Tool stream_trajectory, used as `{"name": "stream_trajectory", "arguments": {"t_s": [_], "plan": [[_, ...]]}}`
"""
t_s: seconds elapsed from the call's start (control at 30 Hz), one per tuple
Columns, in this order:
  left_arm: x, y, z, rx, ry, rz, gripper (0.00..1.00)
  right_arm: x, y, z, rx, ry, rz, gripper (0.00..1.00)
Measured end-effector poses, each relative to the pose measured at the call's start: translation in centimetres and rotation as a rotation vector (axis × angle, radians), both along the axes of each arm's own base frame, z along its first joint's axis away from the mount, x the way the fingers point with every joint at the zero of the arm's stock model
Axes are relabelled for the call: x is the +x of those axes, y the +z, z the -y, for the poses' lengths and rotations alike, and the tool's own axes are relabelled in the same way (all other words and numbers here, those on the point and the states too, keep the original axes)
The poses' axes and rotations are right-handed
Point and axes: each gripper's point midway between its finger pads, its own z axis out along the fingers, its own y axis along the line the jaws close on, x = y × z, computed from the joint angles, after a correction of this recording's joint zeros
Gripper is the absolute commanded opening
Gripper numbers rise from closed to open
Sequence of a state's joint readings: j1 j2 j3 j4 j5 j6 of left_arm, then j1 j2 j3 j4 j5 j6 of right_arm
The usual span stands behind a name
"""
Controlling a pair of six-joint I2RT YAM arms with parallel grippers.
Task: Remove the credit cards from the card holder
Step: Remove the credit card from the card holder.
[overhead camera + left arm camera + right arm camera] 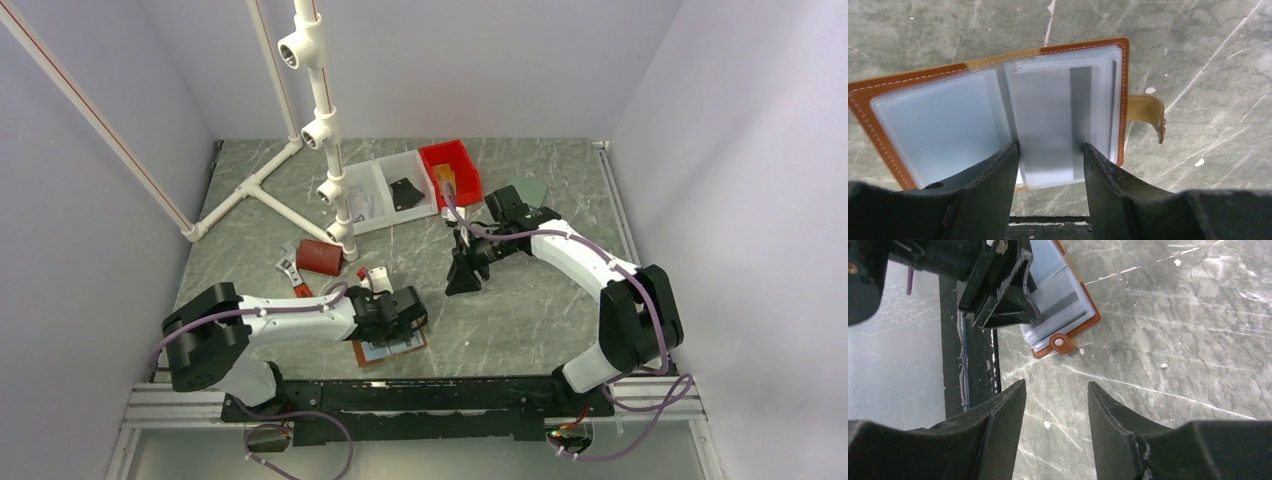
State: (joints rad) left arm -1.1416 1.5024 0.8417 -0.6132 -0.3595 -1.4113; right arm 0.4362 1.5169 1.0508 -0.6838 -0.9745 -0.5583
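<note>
Card holder (998,110), one, lying open and flat on the table (1208,60) directly beneath the left gripper (1050,147), clear sleeves up for access. One pale grey credit card (1048,100) framed between its fingers, seemingly for pulling free; impossible to tell whether clamped. Further cards uncountable. One snap tab (1148,112) splayed beyond the right finger. Right gripper (1055,387), jaws apart and empty, hovering well apart, likely waiting to steady the leather.
</note>
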Motion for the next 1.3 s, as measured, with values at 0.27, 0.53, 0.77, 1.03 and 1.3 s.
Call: {"name": "stream_trajectory", "arguments": {"t_s": [0.27, 0.53, 0.77, 1.03, 1.3], "plan": [[-0.5, -0.3, -1.9, -0.071, -0.006, 0.017, 0.15, -0.9, -0.4, -0.6, -0.009, 0.034, -0.014, 0.5], [-0.6, -0.7, -2.5, -0.104, -0.015, 0.019, 0.09, -2.9, -1.7, -2.4, -0.028, 0.114, -0.053, 0.38], [-0.5, -1.0, -2.6, -0.138, -0.013, 0.037, 0.04, -4.8, -3.7, -4.3, -0.067, 0.173, -0.121, 0.15], [-0.3, -1.0, -2.3, -0.173, -0.015, 0.05, 0.02, -5.7, -6.2, -5.6, -0.127, 0.161, -0.213, 0.08], [0.0, -1.0, -1.6, -0.219, -0.021, 0.063, 0.02, -5.4, -7.9, -6.6, -0.16, 0.106, -0.307, 0.18]]}}
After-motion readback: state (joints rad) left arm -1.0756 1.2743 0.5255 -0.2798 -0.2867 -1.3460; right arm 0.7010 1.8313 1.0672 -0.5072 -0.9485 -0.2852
